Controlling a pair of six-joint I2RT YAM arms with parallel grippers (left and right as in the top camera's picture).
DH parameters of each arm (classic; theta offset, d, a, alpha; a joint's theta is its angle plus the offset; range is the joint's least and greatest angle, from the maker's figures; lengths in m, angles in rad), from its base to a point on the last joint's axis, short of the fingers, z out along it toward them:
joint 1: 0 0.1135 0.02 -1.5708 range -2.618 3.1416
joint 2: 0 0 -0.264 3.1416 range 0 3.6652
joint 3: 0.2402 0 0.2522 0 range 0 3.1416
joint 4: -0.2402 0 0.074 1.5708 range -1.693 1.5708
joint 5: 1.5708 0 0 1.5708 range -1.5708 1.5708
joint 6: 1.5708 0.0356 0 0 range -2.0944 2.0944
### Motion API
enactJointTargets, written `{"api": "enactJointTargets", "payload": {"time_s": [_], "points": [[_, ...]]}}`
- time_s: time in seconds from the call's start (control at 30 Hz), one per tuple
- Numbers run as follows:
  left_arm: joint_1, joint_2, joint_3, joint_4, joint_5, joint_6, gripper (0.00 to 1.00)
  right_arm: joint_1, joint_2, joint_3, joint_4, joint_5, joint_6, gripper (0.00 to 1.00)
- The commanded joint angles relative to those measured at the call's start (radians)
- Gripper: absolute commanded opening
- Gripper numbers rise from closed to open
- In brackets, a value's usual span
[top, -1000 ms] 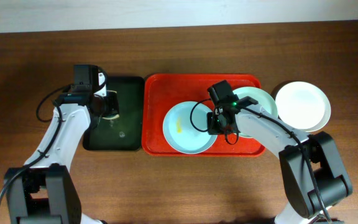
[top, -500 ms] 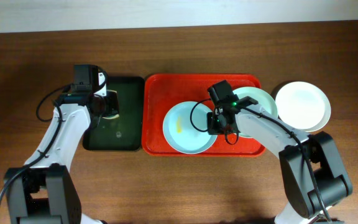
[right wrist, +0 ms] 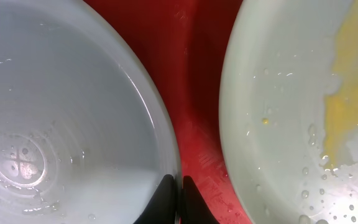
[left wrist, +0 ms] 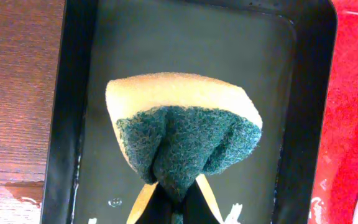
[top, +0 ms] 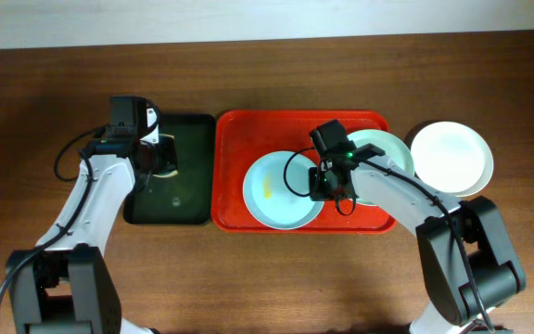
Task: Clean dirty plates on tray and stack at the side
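Observation:
On the red tray (top: 235,139) lie a pale blue plate (top: 281,195) with a yellow smear and a mint green plate (top: 389,148), half hidden under my right arm. A white plate (top: 451,158) rests on the table just right of the tray. My right gripper (top: 320,184) (right wrist: 179,186) is shut on the right rim of the pale blue plate (right wrist: 61,112), one finger inside it and one over the tray (right wrist: 197,93). Beside it, the mint green plate (right wrist: 284,124) carries a yellow smear. My left gripper (top: 160,162) (left wrist: 178,202) is shut on a yellow-and-green sponge (left wrist: 185,124).
A dark green-black tray (top: 170,199) (left wrist: 135,43) lies left of the red tray, wet, under the sponge. Brown wooden table (top: 267,278) surrounds both trays. A pale wall edge runs along the far side.

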Motion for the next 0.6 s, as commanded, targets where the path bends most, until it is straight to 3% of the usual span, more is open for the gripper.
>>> {"api": "enactJointTargets", "payload": {"time_s": [0.0, 0.33, 0.57], "points": [[-0.001, -0.004, -0.006, 0.006, 0.012, 0.019, 0.0, 0.004, 0.017, 0.0, 0.002, 0.012, 0.005, 0.04], [-0.001, -0.004, -0.006, 0.006, 0.012, 0.02, 0.0, -0.005, 0.0, 0.066, -0.026, 0.008, 0.004, 0.04], [-0.001, -0.004, -0.006, 0.005, 0.013, 0.019, 0.0, -0.003, -0.028, 0.15, -0.091, -0.097, 0.006, 0.04]]}}
